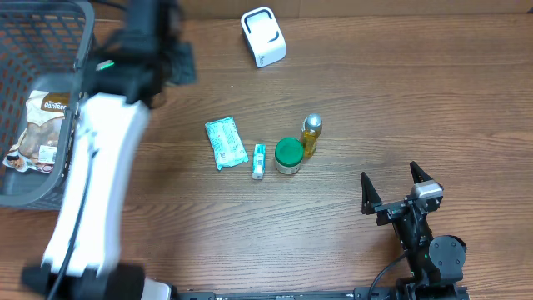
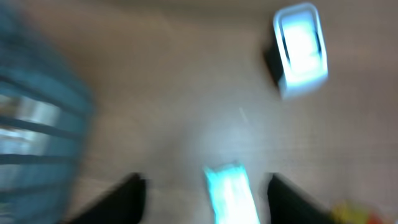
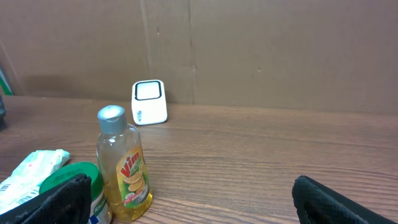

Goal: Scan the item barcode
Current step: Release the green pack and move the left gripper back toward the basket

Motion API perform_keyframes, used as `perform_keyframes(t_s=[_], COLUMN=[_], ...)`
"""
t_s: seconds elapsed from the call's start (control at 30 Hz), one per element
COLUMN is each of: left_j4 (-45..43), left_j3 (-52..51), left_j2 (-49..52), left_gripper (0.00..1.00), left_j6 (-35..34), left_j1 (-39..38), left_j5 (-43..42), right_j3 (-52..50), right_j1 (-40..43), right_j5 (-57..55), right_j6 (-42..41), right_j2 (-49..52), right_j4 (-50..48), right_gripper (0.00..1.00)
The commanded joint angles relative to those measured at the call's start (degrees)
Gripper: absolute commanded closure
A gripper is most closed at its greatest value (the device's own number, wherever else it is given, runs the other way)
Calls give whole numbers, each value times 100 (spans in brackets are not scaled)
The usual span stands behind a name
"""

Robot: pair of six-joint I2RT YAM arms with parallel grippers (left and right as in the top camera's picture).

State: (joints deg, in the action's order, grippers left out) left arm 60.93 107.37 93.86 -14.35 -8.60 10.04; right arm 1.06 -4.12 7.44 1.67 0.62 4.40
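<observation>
The white barcode scanner (image 1: 263,37) stands at the back of the table and also shows in the left wrist view (image 2: 301,50) and the right wrist view (image 3: 149,101). Items lie mid-table: a green packet (image 1: 222,142), a small tube (image 1: 259,160), a green-lidded jar (image 1: 289,155) and a yellow Vim bottle (image 1: 311,136). My left gripper (image 1: 176,62) hovers, blurred, between basket and scanner, open and empty; the packet (image 2: 231,193) lies on the table below its jaws (image 2: 205,182). My right gripper (image 1: 390,175) rests open at the front right, the bottle (image 3: 123,165) to its left.
A grey plastic basket (image 1: 33,33) sits at the far left with a bagged product (image 1: 40,125) inside. The white left arm (image 1: 96,183) stretches along the basket's right side. A brown wall (image 3: 261,50) backs the table.
</observation>
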Motion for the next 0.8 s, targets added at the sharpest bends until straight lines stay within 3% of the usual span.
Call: perform_keyframes(t_s=[0.0,0.07,0.23,0.77], left_j4=[-284,-505,-726,-376], left_j3=[192,190,188,59], left_j2=[-612,-807,-907,190], left_gripper=[20,13,0,0], left_j6=[267,415,881,881], left_j1=[466,756,1569,3467], left_j5=[1556,1945,1993,1189], right_j3=[-61,-61,-61,-61], right_j1=[35,35,35,35], right_j5=[-26,-26,-26,-26], right_j6=[28,28,28,28], right_j2=[-46,-46,-46,-46], right_j4=[-22,-22,-22,-22], right_gripper=[0,0,0,0])
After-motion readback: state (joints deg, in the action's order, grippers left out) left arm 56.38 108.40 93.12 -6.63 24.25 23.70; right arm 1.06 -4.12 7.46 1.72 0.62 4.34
